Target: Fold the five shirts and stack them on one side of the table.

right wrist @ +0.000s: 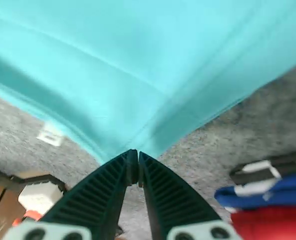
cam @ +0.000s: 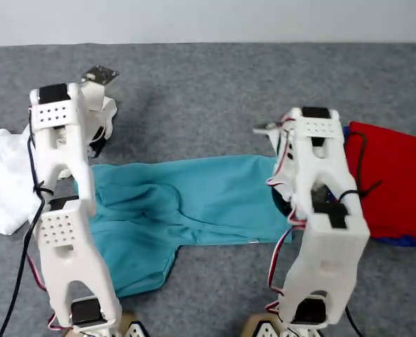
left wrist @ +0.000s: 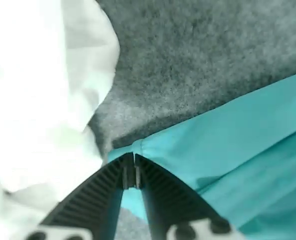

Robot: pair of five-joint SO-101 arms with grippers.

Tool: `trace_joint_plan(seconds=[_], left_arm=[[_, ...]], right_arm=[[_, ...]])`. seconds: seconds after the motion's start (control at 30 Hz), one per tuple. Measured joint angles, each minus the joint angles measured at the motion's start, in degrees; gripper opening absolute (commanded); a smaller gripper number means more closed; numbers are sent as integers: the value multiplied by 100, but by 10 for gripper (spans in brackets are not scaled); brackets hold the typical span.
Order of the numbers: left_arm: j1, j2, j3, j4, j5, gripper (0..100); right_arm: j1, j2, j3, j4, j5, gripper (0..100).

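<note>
"Left wrist view: status?"
"My left gripper is clamped on a corner of the teal shirt, spread across the table. My right gripper pinches the opposite end, apparently thinly. I judge uneven pulling may slip it free."

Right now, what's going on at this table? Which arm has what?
Both arms are working the teal shirt, which lies spread across the grey table. The left gripper is shut on the shirt's edge at the end near the white shirt. The right gripper is shut on its edge at the end near the red shirt. The red shirt lies flat on a blue shirt; the white one is crumpled.
</note>
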Motion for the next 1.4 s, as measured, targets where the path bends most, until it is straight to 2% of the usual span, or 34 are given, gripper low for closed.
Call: trace_joint_plan(seconds=[0.13,0.3,0.53,0.73,0.83,0.97,1.4], left_arm=[[-18,-949,536,0,18,6],[-431,-2444,1846,0,18,6],[-1837,-3930,3182,18,18,6],[-2919,-4404,3569,26,18,6],[-3244,-4536,3648,26,18,6],[-3543,-4756,3807,26,26,6],[-3552,-5969,4923,26,-149,6]], right_arm=[[-519,-888,18,18,-62,10],[-1213,-1459,18,18,-624,10],[-2725,-1222,18,9,-1020,19],[-3842,-721,18,-343,-1354,182],[-4255,-545,18,-527,-1433,185],[-4527,-510,18,-870,-1433,164],[-4642,167,18,-1767,-1433,160]])
